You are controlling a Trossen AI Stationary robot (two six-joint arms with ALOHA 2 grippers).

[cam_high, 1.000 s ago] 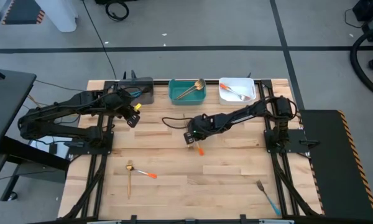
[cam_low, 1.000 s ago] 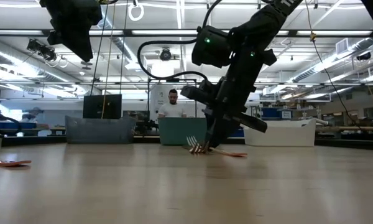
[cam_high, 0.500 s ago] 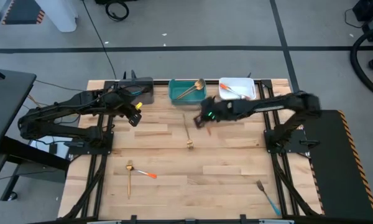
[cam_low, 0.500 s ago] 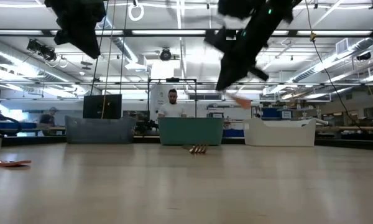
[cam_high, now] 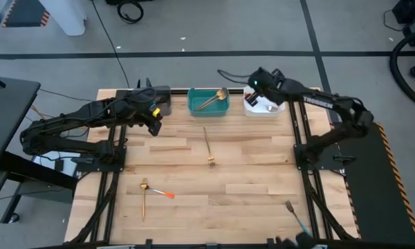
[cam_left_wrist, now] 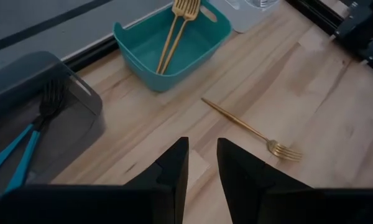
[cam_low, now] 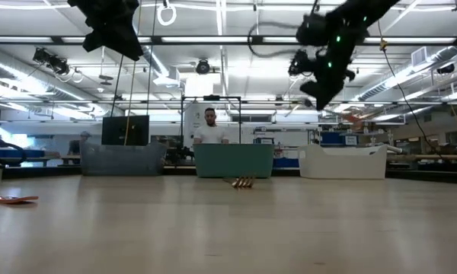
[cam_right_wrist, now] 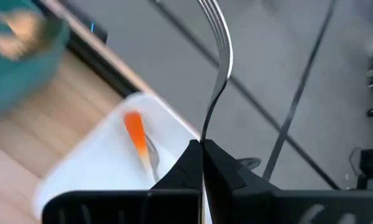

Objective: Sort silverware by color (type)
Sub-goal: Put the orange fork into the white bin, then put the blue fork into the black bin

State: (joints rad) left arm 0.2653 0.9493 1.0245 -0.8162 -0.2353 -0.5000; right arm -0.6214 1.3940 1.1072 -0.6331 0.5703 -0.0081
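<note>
Silver tines rise past the right hand (cam_right_wrist: 202, 163), its fingers pinched tight on a fork (cam_right_wrist: 216, 68) above the white bin (cam_high: 263, 107) at the bench's one o'clock edge; an orange-handled piece (cam_right_wrist: 135, 134) already lies inside. The left hand (cam_left_wrist: 202, 165) hangs near eleven o'clock with a narrow gap between its fingers, gripping nothing. Two gold forks (cam_left_wrist: 177, 25) rest in the teal bin (cam_left_wrist: 137, 46) at twelve, blue-handled ones (cam_left_wrist: 25, 146) in the grey bin (cam_left_wrist: 81, 102). One gold fork (cam_high: 209, 146) lies at mid-bench, a gold and orange pair (cam_high: 152, 192) at seven, a blue utensil (cam_high: 296, 216) at five.
</note>
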